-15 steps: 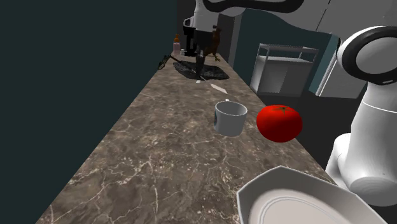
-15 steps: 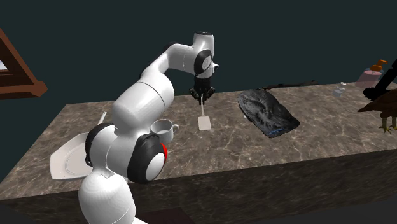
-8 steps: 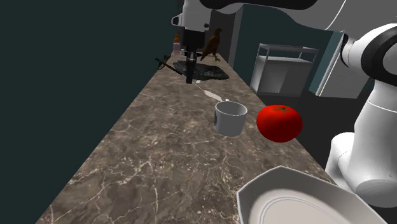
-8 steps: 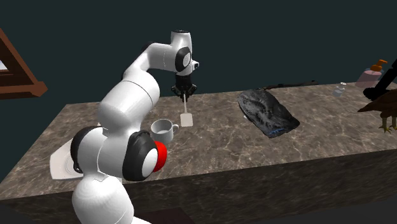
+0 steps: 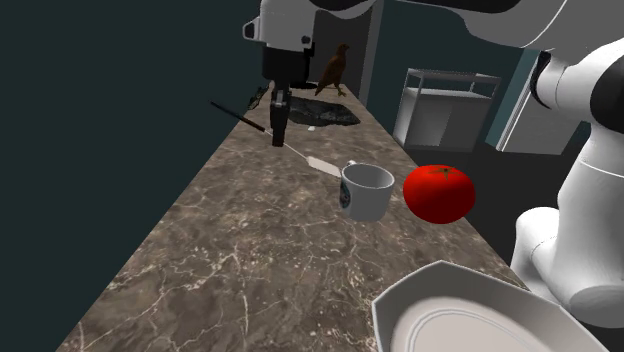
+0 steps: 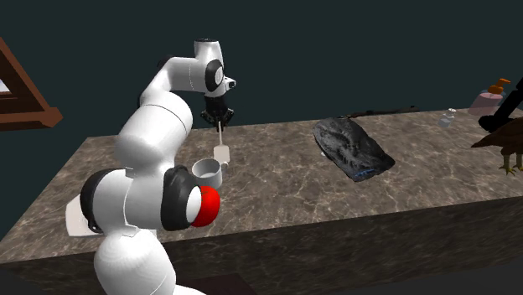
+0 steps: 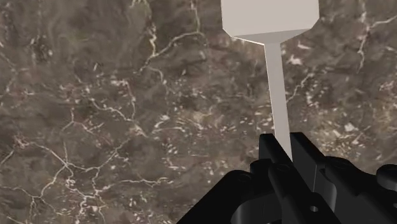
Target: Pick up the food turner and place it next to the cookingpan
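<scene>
End effector: the end effector [image 7: 284,143] had its black fingers pinching the thin handle of the food turner [image 7: 270,19], so the flat blade hung out ahead of it.
Food turner: it was in the air at the upper middle of the shoulder view, blade tilted down over the counter [image 5: 230,250], just beside the mug [image 5: 365,190].
Cookingpan: this was probably the pale, eight-sided pan at the counter's near end, well apart from the turner, so the placing was not yet done.
Risk: the blade was low enough that it could clip the mug.
</scene>
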Robot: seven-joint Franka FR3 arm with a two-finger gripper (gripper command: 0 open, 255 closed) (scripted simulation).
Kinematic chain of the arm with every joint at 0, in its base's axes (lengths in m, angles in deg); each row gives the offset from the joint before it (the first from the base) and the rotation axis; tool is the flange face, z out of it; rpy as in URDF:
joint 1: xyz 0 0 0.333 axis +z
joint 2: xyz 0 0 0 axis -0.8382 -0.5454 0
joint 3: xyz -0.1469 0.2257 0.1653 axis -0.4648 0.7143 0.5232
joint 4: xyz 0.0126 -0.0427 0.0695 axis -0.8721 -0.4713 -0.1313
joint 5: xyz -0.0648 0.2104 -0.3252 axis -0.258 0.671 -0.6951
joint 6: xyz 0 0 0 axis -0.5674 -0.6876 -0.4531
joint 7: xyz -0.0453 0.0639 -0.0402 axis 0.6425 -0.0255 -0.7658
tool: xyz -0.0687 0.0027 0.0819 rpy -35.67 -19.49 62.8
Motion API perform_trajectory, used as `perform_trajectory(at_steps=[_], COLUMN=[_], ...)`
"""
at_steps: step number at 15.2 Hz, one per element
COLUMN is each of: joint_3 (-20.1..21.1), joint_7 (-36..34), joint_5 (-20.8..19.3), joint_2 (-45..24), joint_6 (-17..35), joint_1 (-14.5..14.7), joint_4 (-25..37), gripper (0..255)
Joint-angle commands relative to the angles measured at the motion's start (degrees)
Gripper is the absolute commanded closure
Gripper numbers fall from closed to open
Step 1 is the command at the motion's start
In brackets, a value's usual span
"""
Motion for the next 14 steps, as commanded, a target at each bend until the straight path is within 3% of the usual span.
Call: perform_trajectory(at_steps=[1,10,14], joint_3=[1.4,6.7,6.6], joint_7=[-3.1,-15.9,-15.7], joint_5=[-0.4,-3.1,-2.8], joint_2=[-1.1,-8.3,-6.9], joint_6=[-0.5,-3.0,0.8], joint_1=[1.7,9.6,9.3], joint_4=[1.7,11.2,6.0], gripper=[255,255,255])
